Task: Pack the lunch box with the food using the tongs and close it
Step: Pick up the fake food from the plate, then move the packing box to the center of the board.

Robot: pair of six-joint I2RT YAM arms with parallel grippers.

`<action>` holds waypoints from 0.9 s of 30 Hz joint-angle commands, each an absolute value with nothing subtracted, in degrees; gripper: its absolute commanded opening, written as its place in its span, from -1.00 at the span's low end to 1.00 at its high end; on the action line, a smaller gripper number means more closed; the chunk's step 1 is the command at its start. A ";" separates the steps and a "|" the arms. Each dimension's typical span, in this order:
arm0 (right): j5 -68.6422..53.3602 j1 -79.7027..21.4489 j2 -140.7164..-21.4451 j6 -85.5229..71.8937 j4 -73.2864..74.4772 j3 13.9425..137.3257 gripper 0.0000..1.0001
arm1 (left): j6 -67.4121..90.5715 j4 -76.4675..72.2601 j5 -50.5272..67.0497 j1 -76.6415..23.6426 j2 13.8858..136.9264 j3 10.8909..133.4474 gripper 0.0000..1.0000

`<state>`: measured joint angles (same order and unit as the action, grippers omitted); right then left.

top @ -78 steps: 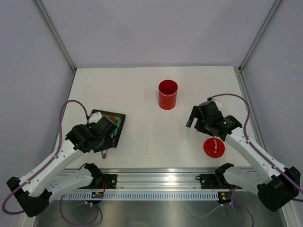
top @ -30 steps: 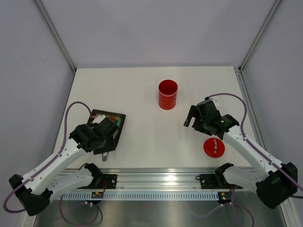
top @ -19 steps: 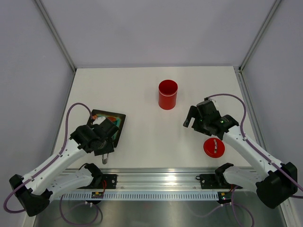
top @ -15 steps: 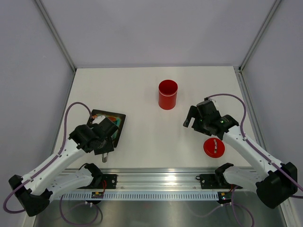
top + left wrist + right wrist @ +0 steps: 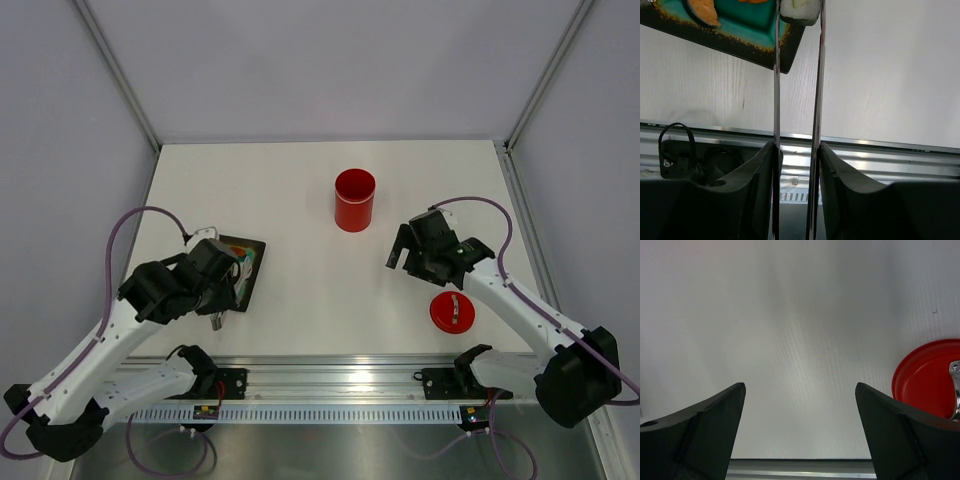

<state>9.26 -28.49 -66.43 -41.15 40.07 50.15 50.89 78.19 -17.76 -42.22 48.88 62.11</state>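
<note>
Bare matte white table point(image 5: 800, 315) lies open ahead of the right gripper point(image 5: 800, 386), its jaws spread wide. The glossy red lid point(image 5: 927, 385) sits just off its right finger. The left gripper point(image 5: 796, 147) pinches the thin silvery tongs point(image 5: 818, 90). Their flat strips squeeze a cream food piece point(image 5: 800, 11) ahead, at the corner of the black tray point(image 5: 740, 47). The red cylindrical lunch box point(image 5: 354, 199) stands well ahead of the right gripper.

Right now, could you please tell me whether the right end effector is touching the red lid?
Apart. The top view shows the open right end effector beyond the lid, with a strip of white table plainly between them.
</note>
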 commanded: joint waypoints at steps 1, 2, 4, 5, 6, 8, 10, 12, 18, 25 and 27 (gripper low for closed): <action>14.75 -27.86 -66.09 -40.43 37.97 52.91 0.99 | 47.82 84.12 -17.22 -42.10 47.72 65.82 -1.00; 14.94 -26.90 -66.27 -39.82 36.32 53.17 0.98 | 47.46 82.72 -17.40 -42.10 47.99 66.35 -1.00; 11.97 -22.01 -68.89 -37.71 34.29 54.75 0.86 | 46.15 81.39 -18.71 -42.10 49.56 67.67 -1.00; 9.17 -20.49 -71.95 -37.27 32.89 55.63 0.82 | 45.71 80.08 -19.24 -42.10 50.27 69.24 -1.00; 8.10 -19.09 -73.72 -36.48 32.26 57.98 0.77 | 45.27 79.46 -19.94 -42.10 51.40 70.04 -1.00; 4.86 -16.01 -79.50 -36.04 30.95 62.11 0.58 | 43.42 76.83 -20.30 -42.10 52.20 71.88 -1.00; 2.21 -13.03 -83.21 -36.03 29.63 64.59 0.42 | 41.06 75.07 -20.57 -42.01 53.17 72.86 -1.00; -3.24 -10.56 -89.01 -38.13 26.99 68.19 0.41 | 39.64 73.13 -21.09 -42.01 53.87 74.17 -1.00; -10.63 -7.82 -105.71 -42.79 26.80 84.53 0.58 | 35.78 69.26 -18.73 -42.10 56.69 78.04 -1.00; -14.49 -8.43 -121.01 -48.25 28.22 99.30 0.61 | 34.72 67.50 -19.24 -42.01 57.74 80.42 -1.00; -14.59 -10.36 -122.16 -48.87 28.47 100.80 0.61 | 34.72 66.89 -19.95 -42.10 57.48 80.42 -1.00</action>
